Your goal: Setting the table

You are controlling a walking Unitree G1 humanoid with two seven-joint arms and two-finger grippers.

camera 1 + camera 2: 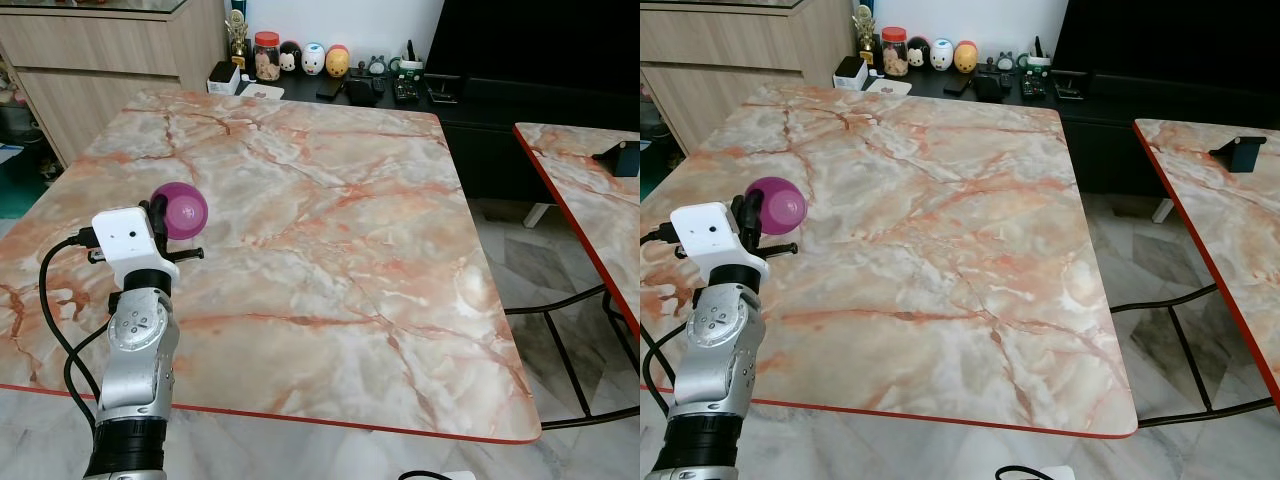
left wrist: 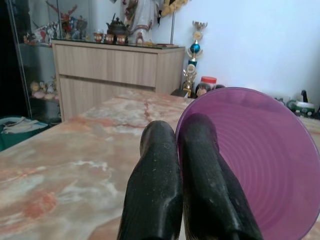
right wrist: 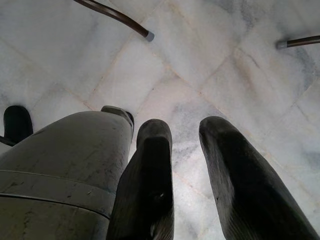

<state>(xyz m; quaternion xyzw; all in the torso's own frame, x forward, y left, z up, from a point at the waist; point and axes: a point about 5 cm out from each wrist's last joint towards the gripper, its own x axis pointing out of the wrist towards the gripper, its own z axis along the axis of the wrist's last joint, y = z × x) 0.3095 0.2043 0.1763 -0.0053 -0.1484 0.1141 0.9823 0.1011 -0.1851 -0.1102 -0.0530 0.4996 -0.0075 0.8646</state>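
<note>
Closest to you in the left eye view is your left arm point(image 1: 135, 370), silver, rising from the bottom edge with a white camera block at its wrist and black cables looping beside it. Beyond that block the left gripper point(image 1: 160, 215) holds a purple bowl point(image 1: 181, 210) over the near left part of the marble table point(image 1: 340, 230), the bowl tipped on its side; it is held clear of the tabletop. At the far end of the table a dark low cabinet point(image 1: 330, 88) carries a red-lidded jar point(image 1: 266, 55), a row of small round figurines point(image 1: 314, 58) and a trophy point(image 1: 237, 35), with a wooden sideboard point(image 1: 100, 60) to the left. A second marble table point(image 1: 590, 190) stands to your right, well apart, with a small dark object on it. In the right eye view you see the same layout, the bowl point(image 1: 775, 205) again just past the wrist block. In the left wrist view your two black fingers point(image 2: 155, 190) are pressed together on the bowl's rim point(image 2: 260, 165), one finger inside the bowl and seen against its translucent wall, the other outside. In the right wrist view your right gripper point(image 3: 187, 170) hangs over pale floor tiles point(image 3: 200, 65), its fingers parted and holding nothing, beside a grey rounded body part point(image 3: 60, 160).
</note>
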